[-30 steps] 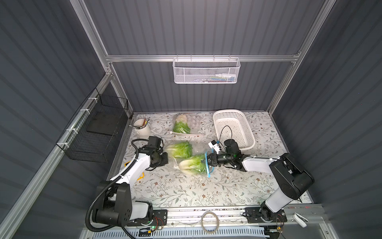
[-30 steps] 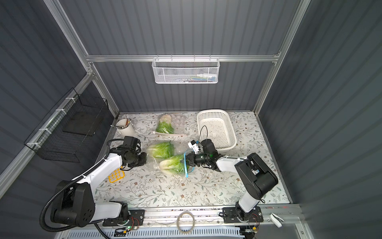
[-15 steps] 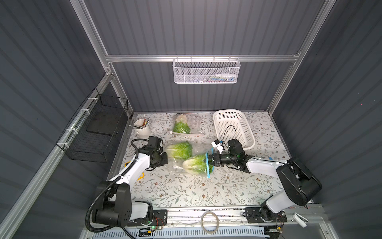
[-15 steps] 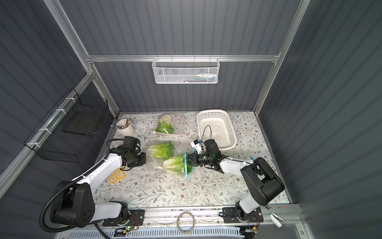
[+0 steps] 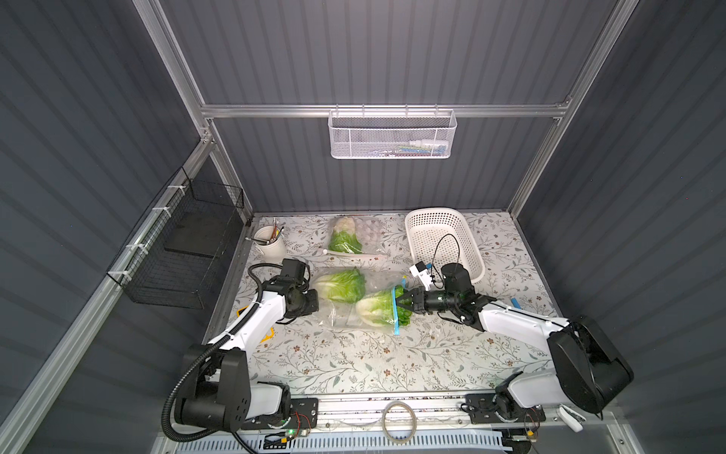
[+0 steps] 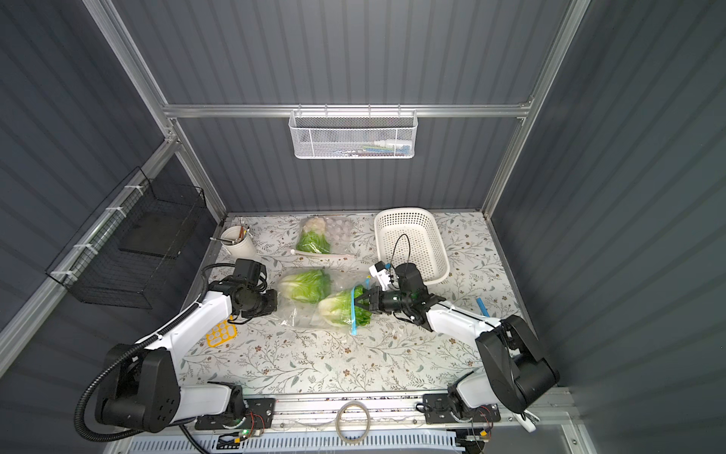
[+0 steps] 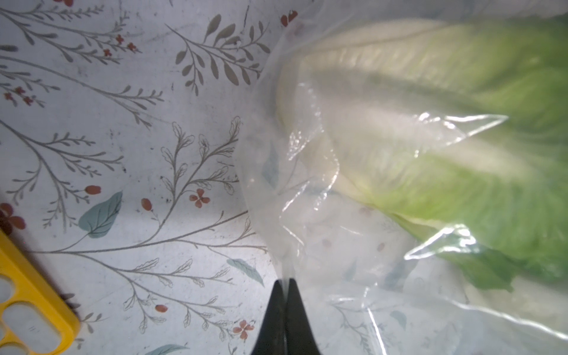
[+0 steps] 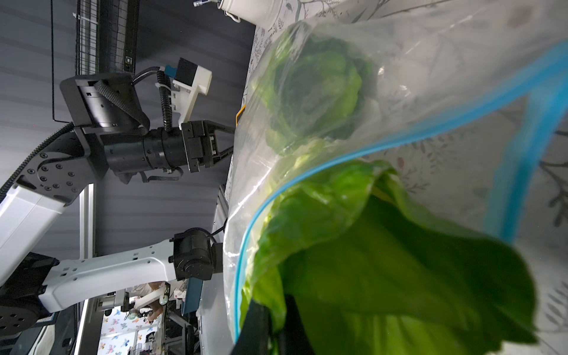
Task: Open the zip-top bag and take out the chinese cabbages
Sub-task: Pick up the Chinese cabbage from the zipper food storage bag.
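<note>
The chinese cabbages [image 5: 379,310] look light, soft and crinkly. We judge that the green tips will tear or slip long before the firm white base gives. Two lie in the zip-top bag [image 5: 341,317] at the middle of the counter [image 5: 353,365]. One sits deep toward the bag's 9 o'clock end, and the other is halfway out through the blue zip mouth [image 5: 396,326] at 3 o'clock. A third head [image 5: 345,240] rests in another clear bag [image 5: 369,232] toward 12 o'clock. Our right tool [image 5: 401,305] is clenched on the leafy tips of the head at the mouth. The left tool [image 7: 285,281] is pinched tight on a thin fold of film at the closed end, anchoring the bag. That film looks slick, so we expect it to slide off the ribs easily. A hold lower, on the stiffer ribs, seems safer to us, as the right wrist view shows soft green leaf at the closed fingers.
</note>
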